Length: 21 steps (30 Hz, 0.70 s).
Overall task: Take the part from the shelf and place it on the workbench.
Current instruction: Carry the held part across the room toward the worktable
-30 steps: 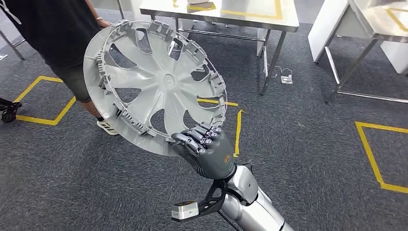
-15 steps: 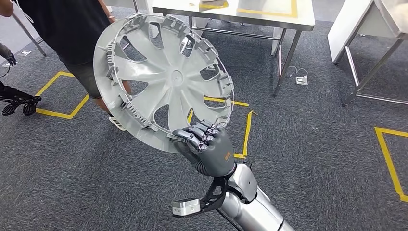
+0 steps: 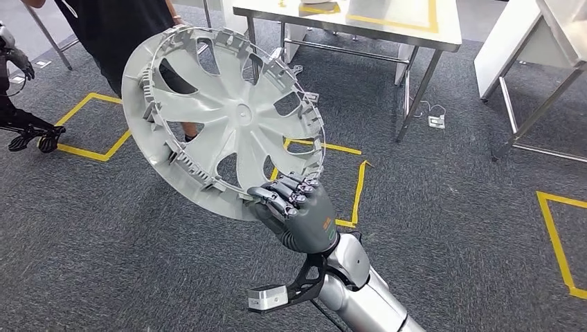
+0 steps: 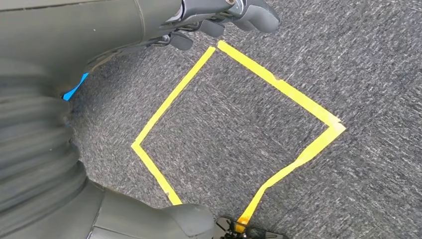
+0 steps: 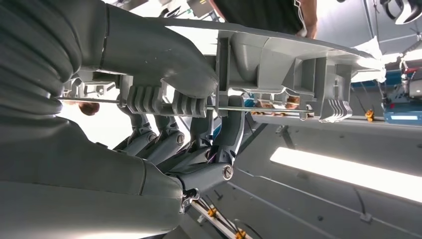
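The part is a large grey wheel cover [image 3: 228, 117], held up tilted over the carpet with its ribbed inner side toward me. My right hand [image 3: 297, 214] grips its lower rim, fingers curled over the edge. In the right wrist view the thumb [image 5: 164, 55] presses on the wheel cover's rim [image 5: 298, 55], with the dark fingers [image 5: 164, 139] on the other side. A steel workbench [image 3: 387, 21] stands beyond the cover, at the far middle. My left hand [image 4: 224, 12] hangs over the floor holding nothing, its fingers apart.
A person in dark clothes [image 3: 118, 28] stands at the far left, behind the cover. A second steel table [image 3: 547, 41] is at the far right. Yellow tape squares [image 3: 83, 124] mark the grey carpet. Dark equipment [image 3: 28, 131] sits at the left edge.
The whole view has shifted, so the camera moved. The wheel cover stays in my right hand's grip and has leaned slightly to the left.
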### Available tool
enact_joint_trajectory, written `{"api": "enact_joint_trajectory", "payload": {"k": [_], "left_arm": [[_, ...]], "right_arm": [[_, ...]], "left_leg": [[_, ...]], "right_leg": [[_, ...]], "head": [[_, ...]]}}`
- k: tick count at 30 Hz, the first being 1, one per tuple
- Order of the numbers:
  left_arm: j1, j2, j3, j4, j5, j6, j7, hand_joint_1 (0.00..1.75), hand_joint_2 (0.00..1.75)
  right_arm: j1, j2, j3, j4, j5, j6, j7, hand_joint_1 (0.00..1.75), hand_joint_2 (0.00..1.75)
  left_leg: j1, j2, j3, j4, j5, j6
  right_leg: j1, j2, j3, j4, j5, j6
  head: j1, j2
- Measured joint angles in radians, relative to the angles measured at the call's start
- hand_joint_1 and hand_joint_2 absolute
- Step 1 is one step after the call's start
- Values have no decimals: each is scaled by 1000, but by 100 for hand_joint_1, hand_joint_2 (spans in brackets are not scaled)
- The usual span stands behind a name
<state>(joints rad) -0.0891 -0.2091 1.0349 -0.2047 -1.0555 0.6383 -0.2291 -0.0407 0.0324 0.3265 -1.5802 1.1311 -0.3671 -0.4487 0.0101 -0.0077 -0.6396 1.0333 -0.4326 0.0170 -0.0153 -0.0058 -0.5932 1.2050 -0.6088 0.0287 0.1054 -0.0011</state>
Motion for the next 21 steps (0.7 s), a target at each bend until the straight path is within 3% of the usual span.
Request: {"api": "enact_joint_trajectory", "payload": {"k": [2,3,6,7,9,11,12,13,14,15,17,18,20,21], "left_arm": [[0,0,0,0,0,-2,-2,0,175],[0,0,0,0,-1,-2,-3,0,175],[0,0,0,0,-2,-5,-4,0,175],[1,0,0,0,-3,-5,-4,0,175],[1,0,0,0,-3,-6,-4,0,175],[1,0,0,0,-4,-7,-4,0,175],[1,0,0,0,-4,-8,-4,0,175],[1,1,0,0,-4,-8,-4,0,175],[0,1,0,0,-5,-9,-4,0,175],[0,1,0,0,-5,-9,-4,0,175],[-2,1,0,0,-6,-10,-6,0,175],[-4,1,0,0,-6,-10,-8,0,175],[-5,1,0,0,-6,-13,-14,0,175],[-4,1,0,0,-6,-15,-17,0,175]], "right_arm": [[0,0,-2,0,0,-2,0,175,175],[1,0,-3,0,0,-3,0,175,175],[2,0,-6,-1,0,-6,0,175,175],[1,0,-6,-1,0,-7,0,175,175],[1,0,-6,-1,0,-9,0,175,175],[2,0,-6,-1,1,-11,1,175,175],[2,0,-7,0,1,-11,1,175,175],[3,0,-7,0,1,-12,1,175,175],[3,0,-8,0,2,-12,1,175,175],[3,0,-8,0,2,-12,1,175,175],[3,0,-10,-1,5,-13,1,175,175],[3,0,-10,-1,6,-13,1,175,175],[3,0,-11,-1,9,-15,1,175,175],[4,0,-12,-1,10,-15,1,175,175]], "left_leg": [[0,-4,-8,2,10,-11],[-1,-6,-10,3,16,-18],[0,-9,-17,-2,35,-39],[1,-9,-24,3,29,-44],[3,-7,-50,60,-33,-52],[3,-4,-83,184,-125,-57],[3,-3,-91,239,-150,-58],[3,-3,-86,269,-155,-58],[3,-3,-64,261,-141,-56],[3,-2,-24,218,-118,-53],[-1,1,77,76,-101,-42],[-4,2,111,22,-103,-36],[-11,2,128,-19,-109,-24],[-11,2,123,-21,-106,-21]], "right_leg": [[1,5,76,-136,44,-4],[4,9,95,-175,54,-8],[9,12,84,-187,70,-30],[7,10,76,-188,78,-40],[5,5,58,-192,98,-58],[9,1,37,-191,116,-64],[11,-1,25,-190,124,-65],[13,-3,14,-189,132,-64],[15,-4,2,-187,140,-63],[17,-5,-9,-184,147,-61],[18,-6,-28,-178,158,-54],[19,-6,-33,-176,163,-49],[18,-8,-38,-178,173,-37],[18,-8,-39,-180,172,-38]], "head": [[0,0],[1,0],[2,0],[1,0],[0,0],[-2,0],[-2,0],[-2,0],[-2,0],[-2,0],[-1,0],[1,0],[4,0],[5,0]]}}
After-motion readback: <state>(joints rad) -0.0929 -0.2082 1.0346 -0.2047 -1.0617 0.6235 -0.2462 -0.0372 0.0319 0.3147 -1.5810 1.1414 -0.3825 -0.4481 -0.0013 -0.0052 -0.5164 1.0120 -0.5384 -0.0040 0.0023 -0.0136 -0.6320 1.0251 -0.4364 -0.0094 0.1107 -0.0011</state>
